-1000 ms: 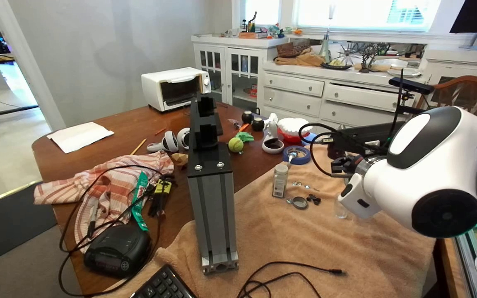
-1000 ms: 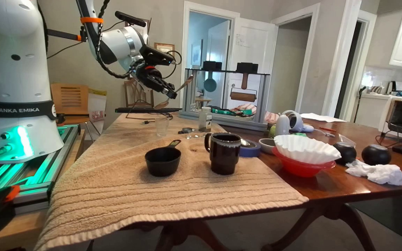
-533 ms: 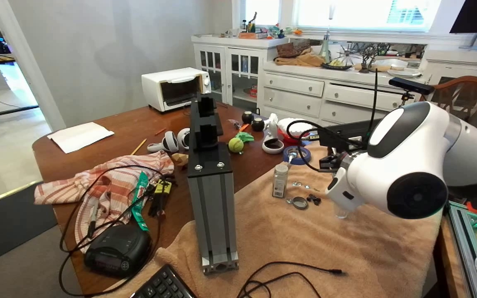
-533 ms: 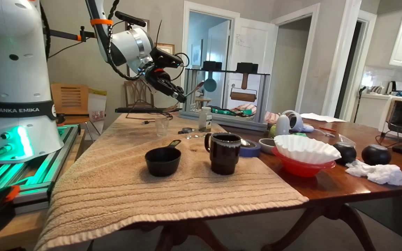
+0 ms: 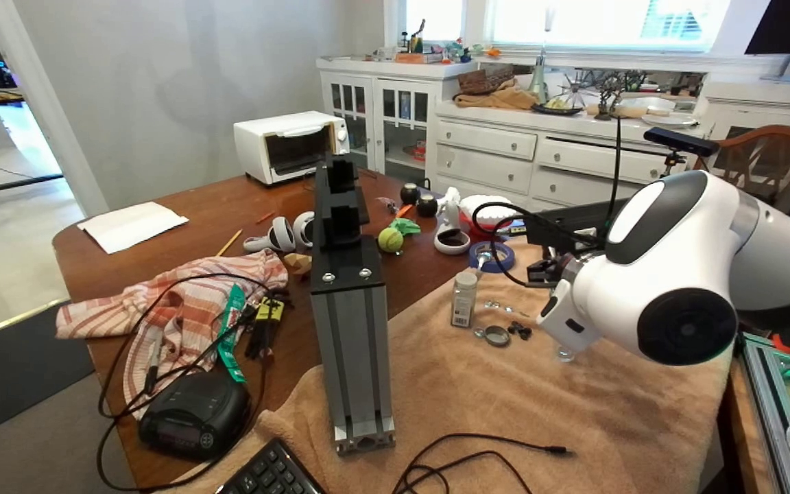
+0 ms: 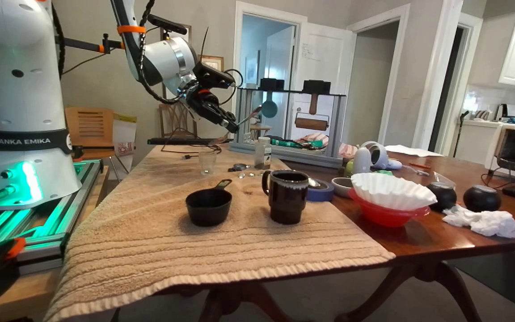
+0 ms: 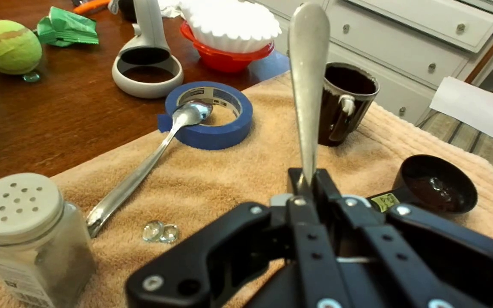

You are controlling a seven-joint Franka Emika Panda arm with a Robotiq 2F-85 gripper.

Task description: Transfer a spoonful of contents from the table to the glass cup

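Silver metal spoon point(image 7: 309, 55) clamped in your black two-finger pincer point(image 7: 310, 182), raised over tan terry towel point(image 6: 141, 232), brown wooden worktop point(image 7: 45, 119). Grasp done; load unclear, scooping maybe left. You likely still need pouring into clear glass cup point(image 6: 207, 163), toward robot-side edge.

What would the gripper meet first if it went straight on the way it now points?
Probably the tan cloth, between the blue tape roll and the dark mug, judging by the wrist view. How far off it lies is unclear, and the gripped spoon might touch first.
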